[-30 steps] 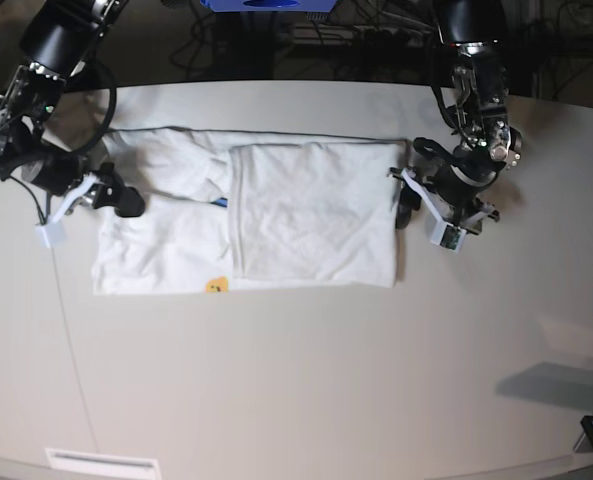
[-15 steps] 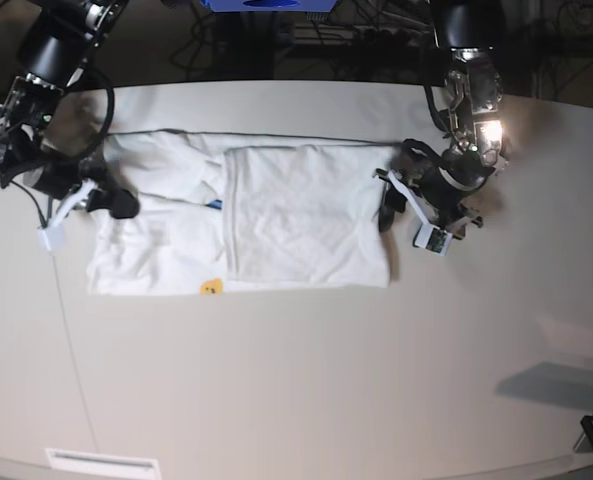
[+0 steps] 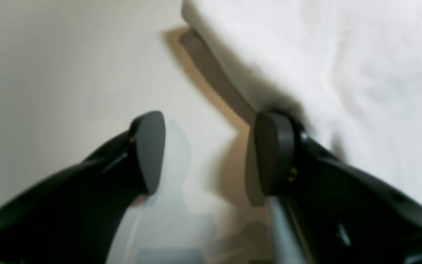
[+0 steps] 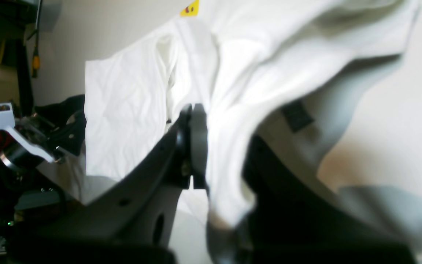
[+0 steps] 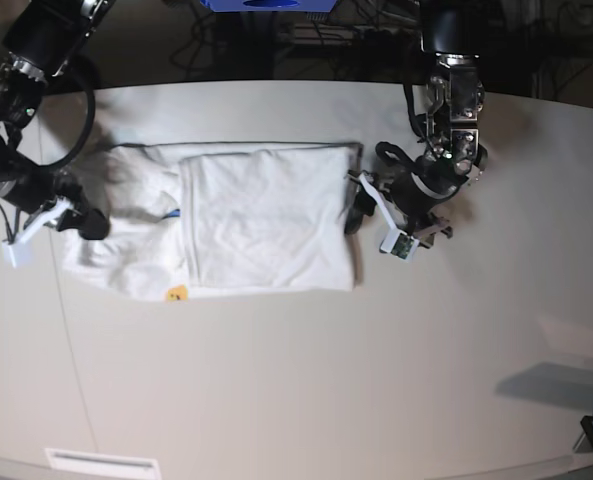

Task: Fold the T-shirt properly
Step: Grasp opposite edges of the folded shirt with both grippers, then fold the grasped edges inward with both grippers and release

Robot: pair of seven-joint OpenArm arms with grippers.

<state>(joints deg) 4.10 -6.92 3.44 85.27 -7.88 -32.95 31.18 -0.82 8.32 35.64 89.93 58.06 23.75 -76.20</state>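
The table [image 5: 276,400] fills the base view, and the T-shirt [image 5: 266,225] lies partly folded across its upper middle. It looks light, soft and limp — likely to sag and slide, so take it by an edge or corner, not mid-panel. At left, the right gripper [image 4: 196,146] is pinched closed on the T-shirt's raised end. At the shirt's right edge, the left gripper [image 3: 207,154] stands wide, holding nothing — one finger beside the hem.
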